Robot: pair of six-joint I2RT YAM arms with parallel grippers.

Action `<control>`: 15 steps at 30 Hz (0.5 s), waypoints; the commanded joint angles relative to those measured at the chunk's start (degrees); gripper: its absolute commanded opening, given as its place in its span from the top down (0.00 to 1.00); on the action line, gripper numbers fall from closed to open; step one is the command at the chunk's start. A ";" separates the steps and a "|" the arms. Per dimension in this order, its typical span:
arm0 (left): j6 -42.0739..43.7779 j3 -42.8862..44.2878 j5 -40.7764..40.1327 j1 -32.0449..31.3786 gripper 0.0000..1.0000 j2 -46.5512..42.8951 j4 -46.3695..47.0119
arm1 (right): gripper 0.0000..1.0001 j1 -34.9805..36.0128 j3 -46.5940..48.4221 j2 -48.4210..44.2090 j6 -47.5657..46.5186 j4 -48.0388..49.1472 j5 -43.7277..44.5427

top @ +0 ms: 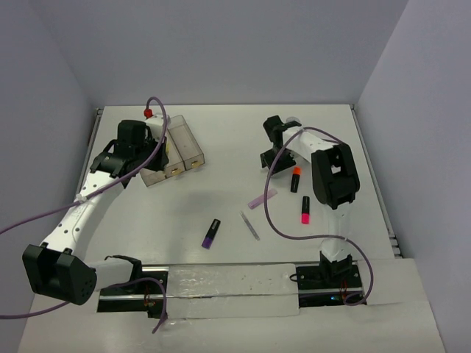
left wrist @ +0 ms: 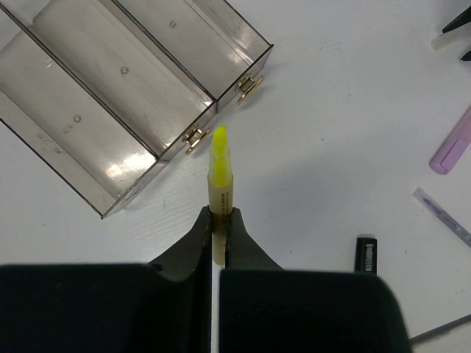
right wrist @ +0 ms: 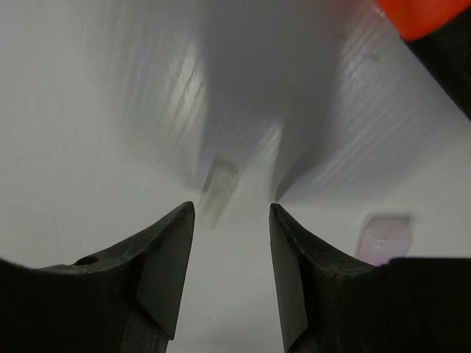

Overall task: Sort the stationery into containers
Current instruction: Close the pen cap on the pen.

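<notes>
My left gripper [left wrist: 218, 213] is shut on a thin yellow stick [left wrist: 219, 165], whose tip points at the near end of the containers [left wrist: 96, 81], three joined smoky bins [top: 184, 147]. In the top view the left gripper [top: 140, 151] hovers over their left side. My right gripper [right wrist: 230, 213] stands open low over the table, a small pale translucent piece [right wrist: 217, 193] lying just ahead of its left finger. On the table lie an orange marker [top: 296, 179], a pink-red marker [top: 305, 210], a lilac marker [top: 262, 198], a purple marker [top: 212, 233] and a thin grey stick [top: 249, 224].
The right gripper [top: 268, 159] sits just above and left of the orange marker [right wrist: 423, 15]; the lilac marker's end [right wrist: 384, 237] shows beside its right finger. Purple cables loop over the table near both arms. Walls close in the table on three sides.
</notes>
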 commanded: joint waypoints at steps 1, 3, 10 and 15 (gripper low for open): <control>-0.08 0.46 0.46 0.53 1.00 -1.07 1.12 | 0.47 -0.72 3.37 0.28 0.73 -1.02 3.53; -0.06 0.44 0.42 0.55 1.00 -0.93 1.03 | 0.46 -0.90 3.08 0.28 0.86 -0.70 3.75; -0.08 0.71 0.72 0.81 1.00 -0.98 1.12 | 0.55 -1.29 2.88 4.22 -0.50 -1.22 -0.52; 0.01 0.19 0.52 0.98 1.00 -1.18 1.11 | 0.56 -1.18 2.40 4.24 -1.31 -1.00 -0.20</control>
